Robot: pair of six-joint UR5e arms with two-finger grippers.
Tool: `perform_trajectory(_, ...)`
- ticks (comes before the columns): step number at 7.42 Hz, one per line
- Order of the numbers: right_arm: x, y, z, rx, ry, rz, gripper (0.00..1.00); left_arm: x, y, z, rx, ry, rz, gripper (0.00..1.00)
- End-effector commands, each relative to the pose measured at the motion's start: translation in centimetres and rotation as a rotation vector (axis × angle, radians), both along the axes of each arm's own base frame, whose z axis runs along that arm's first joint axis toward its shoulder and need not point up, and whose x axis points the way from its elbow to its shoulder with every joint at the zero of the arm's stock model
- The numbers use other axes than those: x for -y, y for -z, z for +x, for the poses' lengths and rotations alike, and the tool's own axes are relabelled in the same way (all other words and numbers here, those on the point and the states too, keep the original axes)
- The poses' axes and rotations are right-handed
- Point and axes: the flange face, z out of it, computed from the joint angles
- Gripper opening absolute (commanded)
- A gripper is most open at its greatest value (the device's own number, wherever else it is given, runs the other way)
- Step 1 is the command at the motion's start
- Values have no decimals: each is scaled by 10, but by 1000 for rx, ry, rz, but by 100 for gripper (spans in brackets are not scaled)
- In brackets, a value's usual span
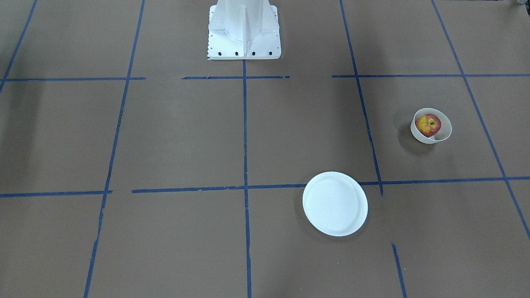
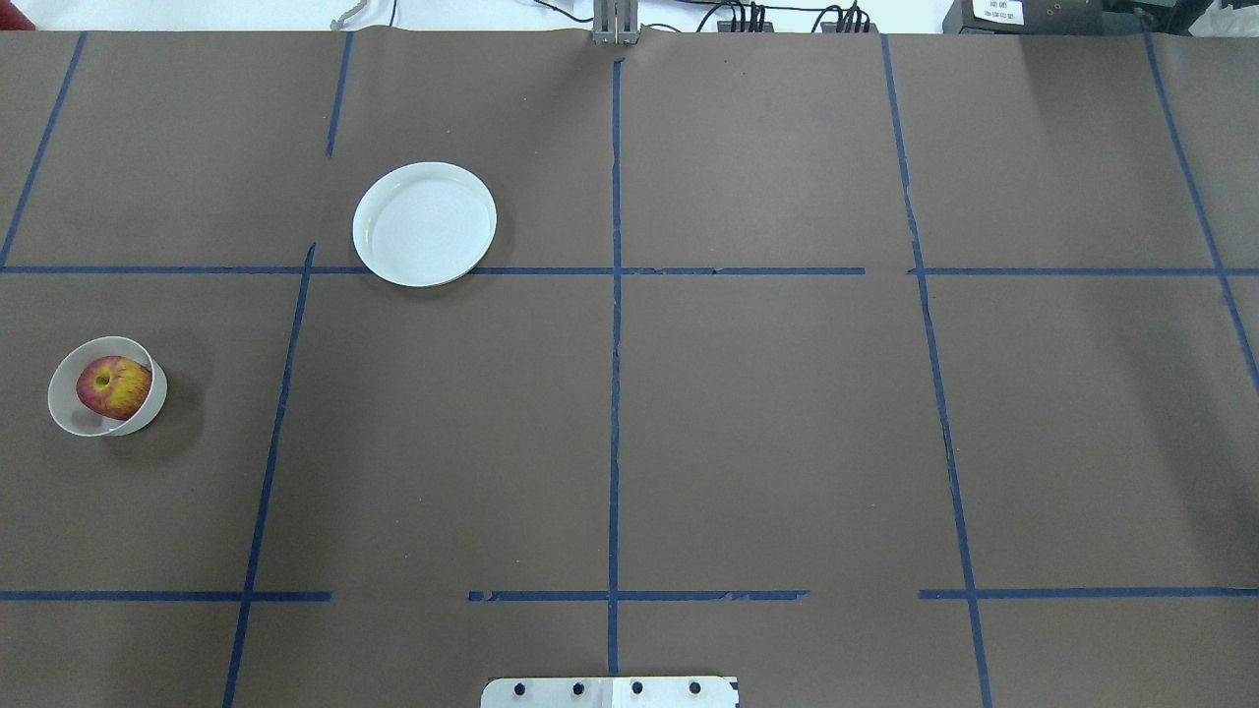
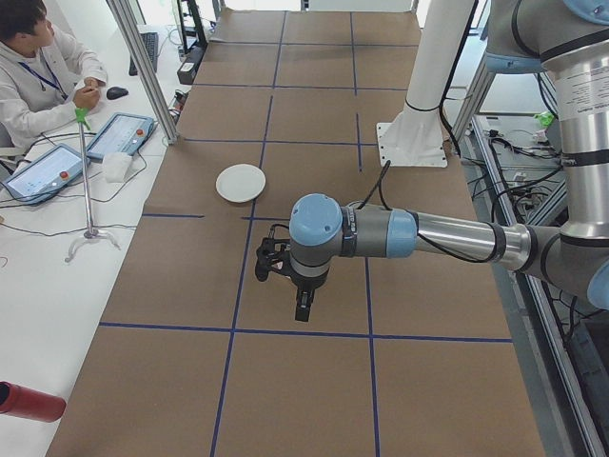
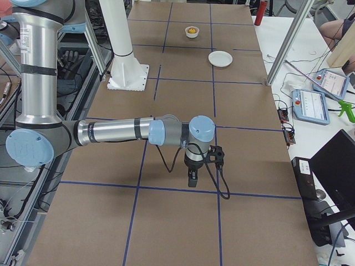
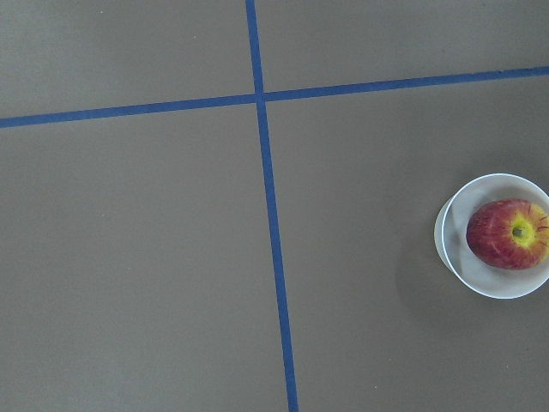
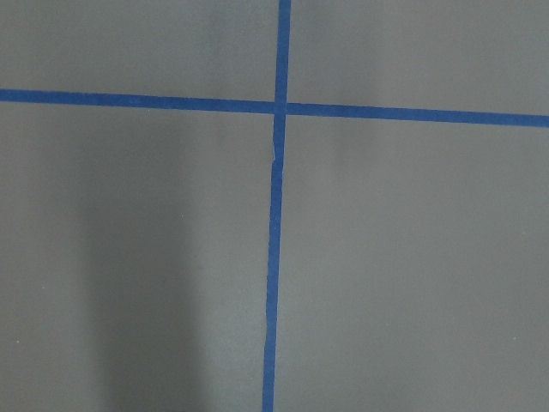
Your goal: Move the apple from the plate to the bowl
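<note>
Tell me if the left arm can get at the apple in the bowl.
Probably yes. The apple sits uncovered in the open bowl on the robot's left side, with nothing over or beside it, and the left wrist view looks down on it unobstructed.

My left wrist cam looks straight down on the brown paper-covered tabletop (image 5: 129, 257). Blue tape lines (image 5: 273, 257) cross it: one strip runs top to bottom, one runs across, and they meet upper-centre. A small deep cream-white round bowl (image 5: 453, 257) sits at the frame's right side, below the cross strip and clear of both tapes. A small round red apple (image 5: 497, 239) with yellow around its dark stem dimple lies inside the bowl, dimple up. Soft shadow left of the bowl. I can't tell from here which table edge or corner it's nearest.
</note>
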Motion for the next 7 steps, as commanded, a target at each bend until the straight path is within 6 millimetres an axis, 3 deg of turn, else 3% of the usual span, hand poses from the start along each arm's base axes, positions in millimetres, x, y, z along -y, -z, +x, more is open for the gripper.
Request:
perform_trajectory(1, 0, -1, 0, 0, 0, -2, 100, 4, 0, 0, -1, 0, 1, 100)
perform_trajectory(5, 0, 0, 0, 0, 0, 0, 100, -1, 2, -1, -3, 4, -12, 100)
perform_trajectory(7, 0, 0, 0, 0, 0, 0, 100, 15, 13, -2, -2, 2, 18, 100)
